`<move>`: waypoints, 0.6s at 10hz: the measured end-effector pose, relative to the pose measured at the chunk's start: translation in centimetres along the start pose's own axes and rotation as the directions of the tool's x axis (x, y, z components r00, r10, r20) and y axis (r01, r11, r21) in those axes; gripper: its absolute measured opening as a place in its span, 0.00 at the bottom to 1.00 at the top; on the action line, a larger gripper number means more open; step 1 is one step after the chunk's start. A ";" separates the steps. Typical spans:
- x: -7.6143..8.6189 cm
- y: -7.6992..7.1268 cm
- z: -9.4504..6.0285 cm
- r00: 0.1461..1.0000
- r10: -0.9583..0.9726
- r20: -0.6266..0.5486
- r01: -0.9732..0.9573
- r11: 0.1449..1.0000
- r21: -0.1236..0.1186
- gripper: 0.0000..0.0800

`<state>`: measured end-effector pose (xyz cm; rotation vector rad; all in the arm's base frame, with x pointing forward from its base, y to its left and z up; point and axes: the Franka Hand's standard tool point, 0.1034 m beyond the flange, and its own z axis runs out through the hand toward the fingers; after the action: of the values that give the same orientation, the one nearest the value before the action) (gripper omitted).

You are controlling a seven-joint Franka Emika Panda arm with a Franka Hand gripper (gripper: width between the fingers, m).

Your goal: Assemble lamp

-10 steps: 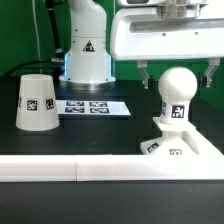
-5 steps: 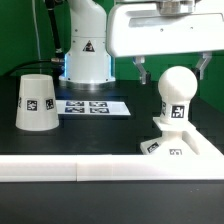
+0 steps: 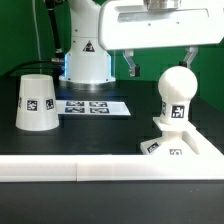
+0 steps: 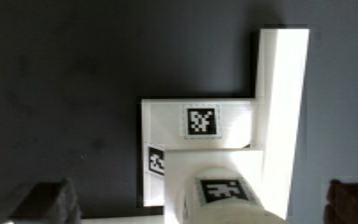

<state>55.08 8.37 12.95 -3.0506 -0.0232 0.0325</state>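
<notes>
Against a green backdrop, the gripper (image 3: 160, 62), jaws apart and empty, is backing away from the bulb (image 3: 178, 86) now seated on the base (image 3: 172, 140); the shade (image 3: 38, 101) waits at centre left.

White lamp shade (image 3: 36, 102), bulb (image 3: 178, 85) and base (image 3: 170, 138) each carry black-and-white square tags. They stand on a black worktop (image 3: 100, 135) against a green backdrop (image 3: 22, 35).

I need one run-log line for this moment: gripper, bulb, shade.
gripper: open, behind bulb, holding nothing | bulb: upright on base | shade: on table, exterior view's left, not mounted
</notes>
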 end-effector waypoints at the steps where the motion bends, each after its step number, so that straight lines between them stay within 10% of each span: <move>1: 0.0 0.0 0.0 1.000 0.000 0.001 0.000 1.000 0.000 0.87; 4: -0.9 0.4 -0.2 1.000 -0.005 0.006 0.005 1.000 -0.001 0.87; 6: -3.3 4.0 -0.6 0.998 -0.055 -0.001 0.055 0.998 -0.004 0.87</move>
<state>51.87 4.26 13.29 -3.0520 -0.1072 0.0277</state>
